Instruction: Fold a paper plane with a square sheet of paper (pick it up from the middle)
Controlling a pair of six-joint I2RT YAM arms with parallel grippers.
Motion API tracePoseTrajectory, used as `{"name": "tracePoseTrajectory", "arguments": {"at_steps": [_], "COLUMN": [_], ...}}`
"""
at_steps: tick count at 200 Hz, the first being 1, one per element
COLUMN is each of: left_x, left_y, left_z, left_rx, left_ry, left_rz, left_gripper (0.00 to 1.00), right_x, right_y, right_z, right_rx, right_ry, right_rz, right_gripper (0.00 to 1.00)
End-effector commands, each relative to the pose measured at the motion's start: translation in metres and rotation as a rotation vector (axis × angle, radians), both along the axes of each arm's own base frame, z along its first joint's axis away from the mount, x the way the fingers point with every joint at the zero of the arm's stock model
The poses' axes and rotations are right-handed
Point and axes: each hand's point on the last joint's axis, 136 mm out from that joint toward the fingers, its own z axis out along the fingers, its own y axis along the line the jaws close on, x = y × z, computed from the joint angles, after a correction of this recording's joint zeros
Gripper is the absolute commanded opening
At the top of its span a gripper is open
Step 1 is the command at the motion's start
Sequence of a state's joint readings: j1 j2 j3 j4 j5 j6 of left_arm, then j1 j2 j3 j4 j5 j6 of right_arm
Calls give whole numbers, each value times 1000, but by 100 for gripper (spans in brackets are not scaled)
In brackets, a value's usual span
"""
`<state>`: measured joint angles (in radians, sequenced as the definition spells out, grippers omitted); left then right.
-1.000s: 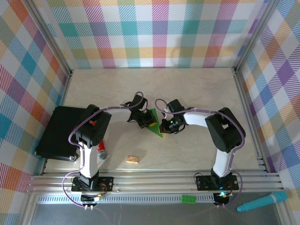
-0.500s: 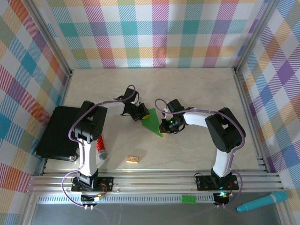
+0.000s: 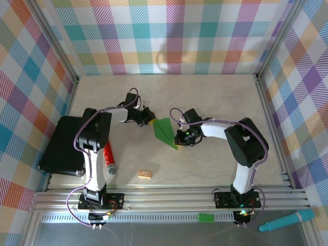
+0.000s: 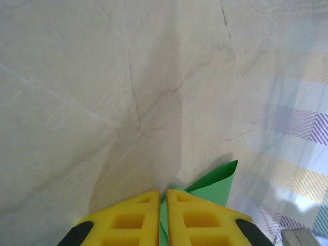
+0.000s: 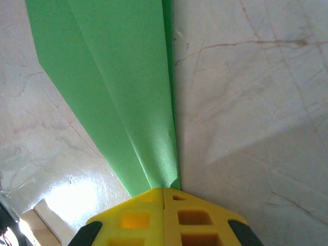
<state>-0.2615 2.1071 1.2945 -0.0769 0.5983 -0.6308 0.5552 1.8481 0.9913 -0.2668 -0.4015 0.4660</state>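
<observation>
The square sheet of paper is folded into a slim bright green dart, the paper plane [image 3: 165,131], lying at mid-table with its point toward the near right. My left gripper [image 3: 151,121] is nearly shut at its wide far-left end; in the left wrist view the paper plane [image 4: 218,185] has a green layer showing through the thin gap of the left gripper [image 4: 164,197]. My right gripper [image 3: 177,140] is shut on the narrow pointed end. From the right gripper [image 5: 164,190] in the right wrist view, the paper plane [image 5: 118,77] fans out with its creased layers.
A black flat case [image 3: 62,146] lies at the left edge. A red tube [image 3: 109,157] and a small wooden block [image 3: 145,175] sit near the left arm's base. A green brick [image 3: 206,218] and a teal pen [image 3: 287,221] rest in front of the rail.
My left gripper has moved left and toward the far side, sliding over the paper, so more of the green dart shows between the two grippers. The right arm has stayed put.
</observation>
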Motion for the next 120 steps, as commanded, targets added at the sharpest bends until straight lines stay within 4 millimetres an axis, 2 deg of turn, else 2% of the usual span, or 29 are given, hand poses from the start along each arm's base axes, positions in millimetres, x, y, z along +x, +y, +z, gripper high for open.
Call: {"name": "tracePoseTrajectory", "arguments": {"at_steps": [1, 36, 66, 88, 93, 120], "left_x": [41, 48, 24, -7, -14, -56], "left_y": [41, 48, 53, 55, 55, 53], "left_z": [0, 59, 95, 102, 106, 96], "left_rx": [143, 163, 125, 99, 92, 45], "left_ry": [-104, -195, -246, -244, -248, -203], "left_rz": [100, 144, 190, 207, 207, 211], "left_gripper": [12, 14, 21, 28, 30, 43], "right_x": [-45, -23, 8, 29, 33, 47], "right_y": [-49, -5, 10, 3, 0, -8], "right_z": [-50, -5, 47, 71, 72, 73], "right_rx": [-240, 6, 113, 143, 147, 185], "right_ry": [188, 146, 15, -75, -85, -86], "right_rz": [-44, -64, -107, -157, -167, -144], "right_gripper": [9, 15, 26, 38, 40, 43]}}
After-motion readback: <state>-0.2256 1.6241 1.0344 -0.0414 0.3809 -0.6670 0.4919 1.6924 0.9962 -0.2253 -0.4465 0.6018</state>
